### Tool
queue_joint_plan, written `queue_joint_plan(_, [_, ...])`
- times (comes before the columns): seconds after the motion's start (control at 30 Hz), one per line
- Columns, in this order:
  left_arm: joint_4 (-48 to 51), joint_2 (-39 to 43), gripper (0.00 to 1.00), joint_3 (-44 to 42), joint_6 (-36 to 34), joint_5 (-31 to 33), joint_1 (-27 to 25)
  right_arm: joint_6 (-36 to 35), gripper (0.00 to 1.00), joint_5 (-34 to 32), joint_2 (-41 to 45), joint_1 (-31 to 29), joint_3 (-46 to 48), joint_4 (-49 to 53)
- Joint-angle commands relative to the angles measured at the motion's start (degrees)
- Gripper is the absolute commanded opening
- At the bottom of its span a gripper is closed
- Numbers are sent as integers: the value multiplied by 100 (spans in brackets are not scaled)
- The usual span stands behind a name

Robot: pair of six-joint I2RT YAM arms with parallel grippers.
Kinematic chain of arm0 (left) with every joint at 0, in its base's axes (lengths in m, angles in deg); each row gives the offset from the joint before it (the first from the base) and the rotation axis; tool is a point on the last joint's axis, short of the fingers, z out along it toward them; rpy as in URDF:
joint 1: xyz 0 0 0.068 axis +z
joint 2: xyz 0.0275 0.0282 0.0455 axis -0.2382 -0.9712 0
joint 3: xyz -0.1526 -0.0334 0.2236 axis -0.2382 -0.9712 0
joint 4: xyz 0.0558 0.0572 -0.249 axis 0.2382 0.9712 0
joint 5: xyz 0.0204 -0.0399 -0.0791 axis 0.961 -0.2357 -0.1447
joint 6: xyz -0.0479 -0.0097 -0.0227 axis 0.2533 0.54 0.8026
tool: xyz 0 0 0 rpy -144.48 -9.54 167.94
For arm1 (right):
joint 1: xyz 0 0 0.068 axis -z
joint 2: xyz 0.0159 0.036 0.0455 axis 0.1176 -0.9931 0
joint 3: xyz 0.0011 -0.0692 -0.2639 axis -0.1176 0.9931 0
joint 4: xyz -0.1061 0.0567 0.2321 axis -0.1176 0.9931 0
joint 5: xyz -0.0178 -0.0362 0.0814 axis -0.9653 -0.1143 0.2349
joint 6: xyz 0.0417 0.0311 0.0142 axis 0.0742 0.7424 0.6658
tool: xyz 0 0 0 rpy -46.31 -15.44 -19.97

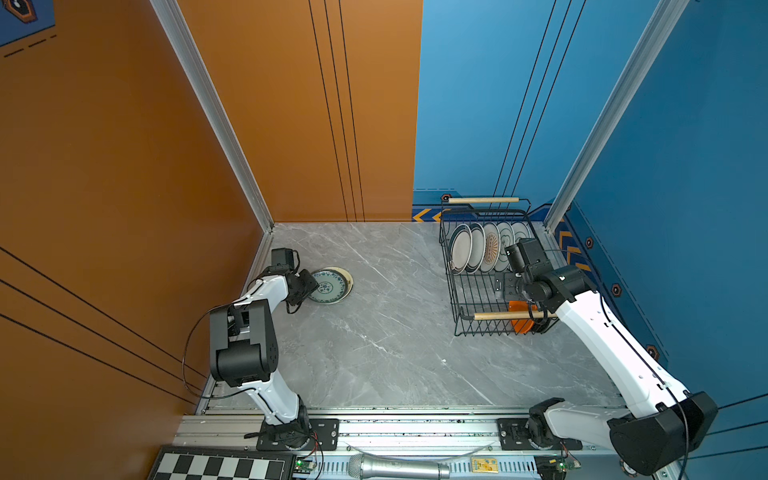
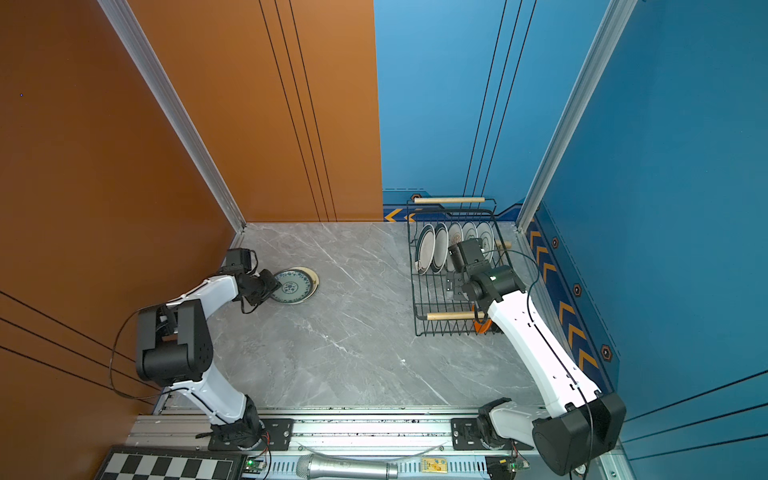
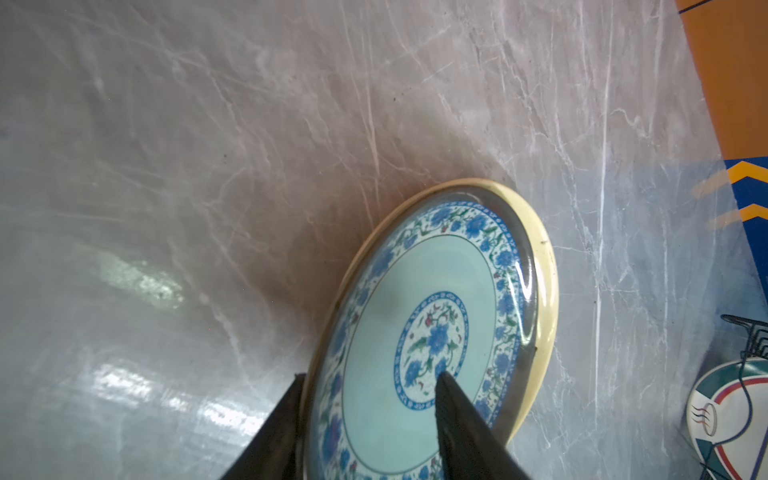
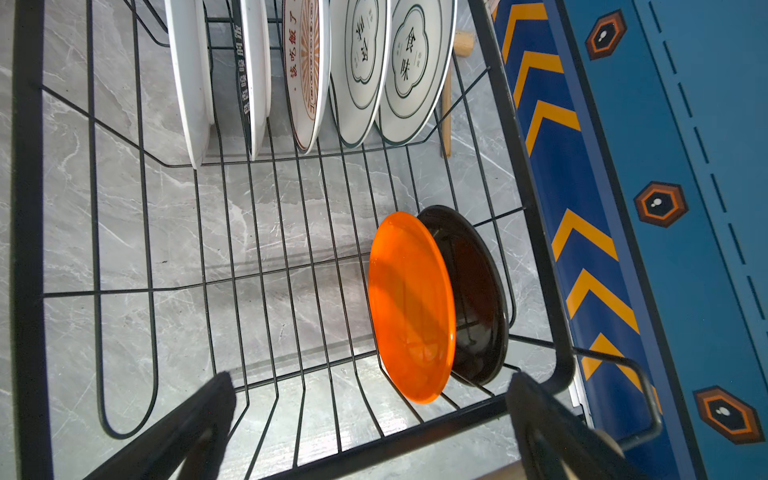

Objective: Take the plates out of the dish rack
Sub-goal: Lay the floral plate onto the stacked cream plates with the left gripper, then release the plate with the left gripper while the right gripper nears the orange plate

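Observation:
On the left of the table a blue-flowered plate [image 1: 332, 286] lies on a cream plate [image 3: 544, 270]. My left gripper [image 3: 368, 378] is open. One finger is outside the flowered plate's rim and the other is over its face [image 3: 415, 299]. The black wire dish rack [image 1: 478, 299] stands at the back right. Several white plates [image 4: 361, 62] stand upright at its far end. An orange plate [image 4: 409, 307] leans on a black plate [image 4: 478, 299] near the front corner. My right gripper [image 4: 372, 376] hangs wide open over the rack, close to the orange plate, holding nothing.
Orange wall on the left, blue wall close behind and right of the rack. Wooden rod handles [image 1: 484, 200] top the rack's ends. A chessboard [image 1: 216, 465] and a microphone [image 1: 395, 467] lie beyond the front rail. Grey marble table [image 1: 395, 332] stretches between the arms.

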Motion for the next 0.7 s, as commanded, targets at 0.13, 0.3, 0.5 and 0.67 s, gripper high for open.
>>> queue_joint_plan(0.13, [728, -286, 55, 458, -222, 472, -223, -69, 100, 124, 68, 78, 165, -107])
queue_joint_plan(0.3, [911, -490, 58, 637, -311, 536, -292, -124, 100, 189, 40, 89, 172, -116])
queue_joint_plan(0.5, [1124, -660, 63, 842, -432, 568, -428, -185, 100, 333, 51, 140, 208, -107])
queue_joint_plan(0.67, [1489, -542, 68, 958, -539, 857, -457, -271, 100, 468, 32, 244, 236, -116])
